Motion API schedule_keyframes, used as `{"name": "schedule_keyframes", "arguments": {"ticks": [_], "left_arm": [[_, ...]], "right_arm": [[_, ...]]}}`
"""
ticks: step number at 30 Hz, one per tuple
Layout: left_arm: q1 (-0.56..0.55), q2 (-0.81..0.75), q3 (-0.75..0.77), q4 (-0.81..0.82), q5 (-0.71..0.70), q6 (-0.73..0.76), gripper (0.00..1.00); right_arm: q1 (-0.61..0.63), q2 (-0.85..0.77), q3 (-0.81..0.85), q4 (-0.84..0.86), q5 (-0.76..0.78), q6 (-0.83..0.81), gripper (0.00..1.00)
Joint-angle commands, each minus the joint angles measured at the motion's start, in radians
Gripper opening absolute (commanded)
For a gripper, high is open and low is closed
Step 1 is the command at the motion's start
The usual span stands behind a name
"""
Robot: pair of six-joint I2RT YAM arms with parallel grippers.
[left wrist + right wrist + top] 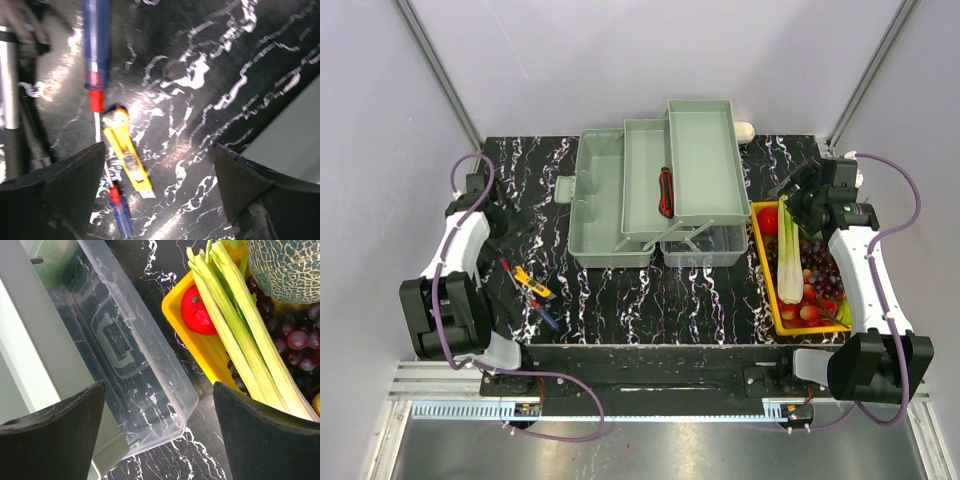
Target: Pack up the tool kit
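Tool kit (610, 200) stands open on the desk (700, 290), green trays (700, 160) fanned out so loose tools can drop in; one red-and-black tool (666, 192) already lies in a tray. Left hand (160, 165), spread and empty, hovers over the yellow knife (127, 152) and blue screwdrivers (96, 45), seemingly lined up for a pick. Only the right wrist view shows the handle (116, 342) in the clear lid (150, 390); right hand (160, 410), also spread, holds nothing beside the vegetable tray (200, 350).

Bright even overhead light, glare on marbled table (200, 75), left wrist pic motion-blurred.
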Motion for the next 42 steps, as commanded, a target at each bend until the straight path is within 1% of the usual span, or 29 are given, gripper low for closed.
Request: {"name": "schedule_keyframes", "arguments": {"ticks": [1, 4, 8, 10, 11, 12, 15, 18, 21, 25, 28, 32, 34, 37, 40, 42], "left_arm": [[0.099, -0.03, -0.007, 0.035, -0.022, 0.057, 0.93], [0.139, 0.009, 0.0, 0.027, -0.062, 0.051, 0.94], [0.166, 0.018, -0.019, 0.027, -0.166, 0.012, 0.95], [0.191, 0.013, -0.031, 0.03, -0.208, -0.004, 0.97], [0.209, 0.016, -0.036, 0.031, -0.216, -0.005, 0.99], [0.228, 0.021, -0.04, 0.036, -0.219, -0.009, 0.99], [0.288, 0.041, -0.039, 0.045, -0.188, -0.015, 0.99], [0.305, 0.059, -0.056, 0.071, -0.176, -0.022, 0.99], [0.324, 0.072, -0.111, 0.137, -0.141, -0.042, 0.99], [0.361, 0.102, -0.152, 0.171, -0.088, -0.071, 0.99], [0.364, 0.13, -0.146, 0.173, -0.07, -0.074, 0.99], [0.366, 0.156, -0.154, 0.176, -0.01, -0.093, 0.99], [0.364, 0.155, -0.16, 0.179, 0.013, -0.094, 0.92], [0.364, 0.136, -0.152, 0.128, -0.057, -0.107, 0.83], [0.364, 0.107, -0.142, 0.081, -0.157, -0.111, 0.79], [0.364, 0.101, -0.138, 0.065, -0.183, -0.119, 0.77]], "right_arm": [[-0.005, -0.013, 0.0, 0.009, 0.004, -0.017, 0.94], [-0.005, -0.004, 0.005, 0.007, 0.011, -0.021, 0.94], [-0.007, 0.005, 0.003, 0.006, 0.014, -0.025, 0.94], [-0.007, 0.005, -0.003, 0.007, 0.014, -0.026, 0.95], [-0.007, 0.007, -0.003, 0.007, 0.014, -0.028, 0.95], [-0.007, 0.011, -0.003, 0.007, 0.014, -0.026, 0.95], [-0.008, 0.025, 0.009, 0.004, 0.007, -0.032, 0.96], [-0.008, 0.044, 0.029, 0.003, -0.003, -0.04, 0.98], [-0.01, 0.06, 0.046, 0.0, -0.01, -0.052, 1.0], [-0.011, 0.073, 0.071, -0.002, -0.016, -0.067, 0.99], [-0.013, 0.09, 0.104, -0.014, -0.026, -0.075, 0.99], [-0.013, 0.094, 0.117, -0.016, -0.024, -0.069, 0.99], [-0.013, 0.091, 0.112, -0.016, -0.021, -0.066, 0.99], [-0.013, 0.083, 0.103, -0.016, -0.024, -0.063, 0.99], [-0.013, 0.074, 0.102, -0.016, -0.027, -0.061, 0.98], [-0.013, 0.076, 0.108, -0.016, -0.033, -0.064, 0.98]]}}
